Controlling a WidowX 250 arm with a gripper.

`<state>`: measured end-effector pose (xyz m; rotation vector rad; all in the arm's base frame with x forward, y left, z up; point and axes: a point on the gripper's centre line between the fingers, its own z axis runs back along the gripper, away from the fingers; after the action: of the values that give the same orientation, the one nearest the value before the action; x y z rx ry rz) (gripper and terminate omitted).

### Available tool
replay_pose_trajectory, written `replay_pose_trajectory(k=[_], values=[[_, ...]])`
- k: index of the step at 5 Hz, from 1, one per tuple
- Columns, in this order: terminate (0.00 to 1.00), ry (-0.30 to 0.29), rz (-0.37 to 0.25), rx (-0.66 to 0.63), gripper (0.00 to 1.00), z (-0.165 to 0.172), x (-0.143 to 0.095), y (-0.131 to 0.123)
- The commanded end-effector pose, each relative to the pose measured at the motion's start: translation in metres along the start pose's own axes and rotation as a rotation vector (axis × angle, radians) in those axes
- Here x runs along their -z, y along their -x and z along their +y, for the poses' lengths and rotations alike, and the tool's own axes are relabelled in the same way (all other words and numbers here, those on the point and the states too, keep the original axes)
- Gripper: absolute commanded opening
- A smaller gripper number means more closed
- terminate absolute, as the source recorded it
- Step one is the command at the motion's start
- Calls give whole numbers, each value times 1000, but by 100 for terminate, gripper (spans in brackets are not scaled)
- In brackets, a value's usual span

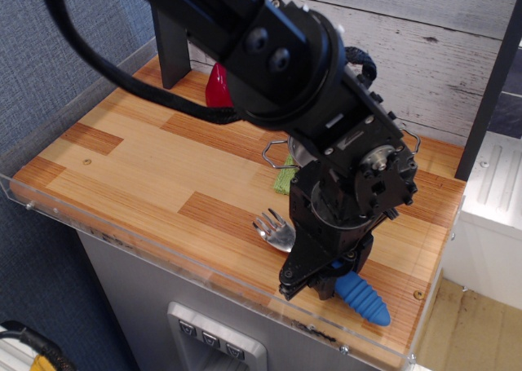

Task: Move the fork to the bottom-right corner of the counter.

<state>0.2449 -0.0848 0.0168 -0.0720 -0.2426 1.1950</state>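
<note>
The fork [361, 298] has silver tines at the left and a ribbed bright-blue handle at the right. It is over the front right part of the wooden counter [139, 167], near the front acrylic edge. My black gripper [314, 283] is shut on the fork at its middle, where the handle meets the neck. The gripper body hides that middle part. I cannot tell whether the fork touches the counter or hangs just above it.
Behind the arm, a metal pot [281, 152] on a green cloth [282, 182] is mostly hidden, with only wire handles showing. A red object [215, 87] and a black post [171, 49] stand at the back. A white unit [489, 216] stands beyond the right edge.
</note>
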Motion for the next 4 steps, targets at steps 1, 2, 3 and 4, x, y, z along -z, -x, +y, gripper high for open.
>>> replay_pose_trajectory(k=[1,2,3,4], values=[[0,17,3,7,0,5,-5,7],[0,10,-7,1,0,4,-1,7],[0,11,-9,4,0,4,1,6],[0,27,2,18,100,4,-1,5]])
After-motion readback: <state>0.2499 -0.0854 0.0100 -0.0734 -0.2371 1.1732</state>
